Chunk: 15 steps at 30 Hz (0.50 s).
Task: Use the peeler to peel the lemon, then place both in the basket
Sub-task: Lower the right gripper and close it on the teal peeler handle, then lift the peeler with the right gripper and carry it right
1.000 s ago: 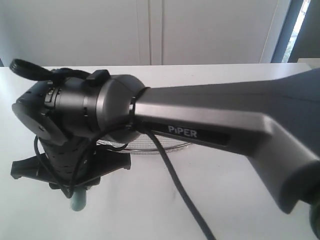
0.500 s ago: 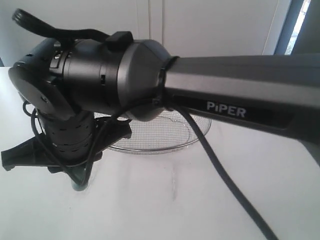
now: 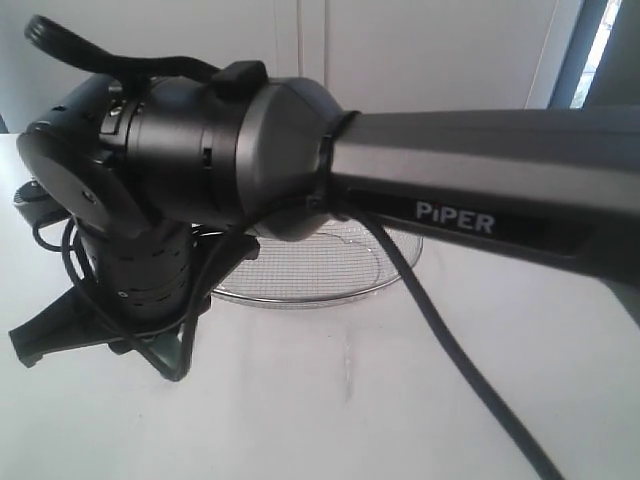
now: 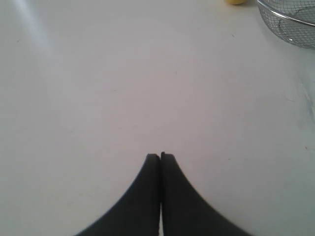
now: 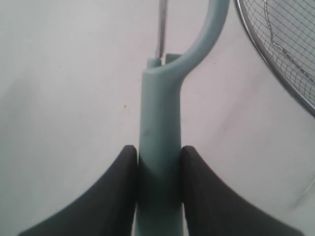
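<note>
- peeler (image 5: 160, 147)?
- clamped by its handle in the right claw (image 5: 158, 153), near the basket (image 5: 290, 39) rim.
- left claw (image 4: 161, 157)?
- pressed together, empty, above the table (image 4: 98, 98).
- lemon (image 4: 236, 1)?
- on the table, near the basket.

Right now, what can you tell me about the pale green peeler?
The slim, pale teal-green, plastic-looking peeler has a straight handle ending in a curved arm, with a thin metal blade beside it. The black jaws of the right gripper clamp the handle. It is held beside the silver wire-mesh basket, apart from it, over the white table. Its tip is out of view.
</note>
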Available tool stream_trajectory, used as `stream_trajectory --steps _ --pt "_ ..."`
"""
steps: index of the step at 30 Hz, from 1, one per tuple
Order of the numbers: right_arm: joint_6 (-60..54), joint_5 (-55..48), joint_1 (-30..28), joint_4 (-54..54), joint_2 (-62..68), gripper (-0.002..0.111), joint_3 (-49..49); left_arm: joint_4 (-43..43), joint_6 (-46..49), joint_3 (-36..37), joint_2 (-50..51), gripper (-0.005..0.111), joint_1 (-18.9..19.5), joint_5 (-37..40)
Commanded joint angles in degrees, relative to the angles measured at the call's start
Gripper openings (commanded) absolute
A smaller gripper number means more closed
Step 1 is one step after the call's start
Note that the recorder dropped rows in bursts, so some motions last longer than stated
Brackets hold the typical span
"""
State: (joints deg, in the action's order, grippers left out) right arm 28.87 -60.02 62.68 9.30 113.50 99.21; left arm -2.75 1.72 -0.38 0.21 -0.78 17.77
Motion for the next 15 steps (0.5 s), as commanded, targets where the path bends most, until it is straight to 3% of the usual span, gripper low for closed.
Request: stream_trajectory --steps 1,6,15 --pt "-3.8 -1.6 -2.6 -3.2 -2.3 0.0 0.1 -0.4 0.1 0.4 -0.2 0.0 0.0 -0.2" --pt "-8.2 -1.7 -6.8 -10.3 -4.7 0.0 0.1 -0.4 0.1 0.4 -0.2 0.0 0.0 -0.2" --pt "-11.1 -3.6 -14.3 -13.7 -8.1 0.0 0.0 -0.4 0.1 0.4 -0.2 0.0 0.0 -0.2"
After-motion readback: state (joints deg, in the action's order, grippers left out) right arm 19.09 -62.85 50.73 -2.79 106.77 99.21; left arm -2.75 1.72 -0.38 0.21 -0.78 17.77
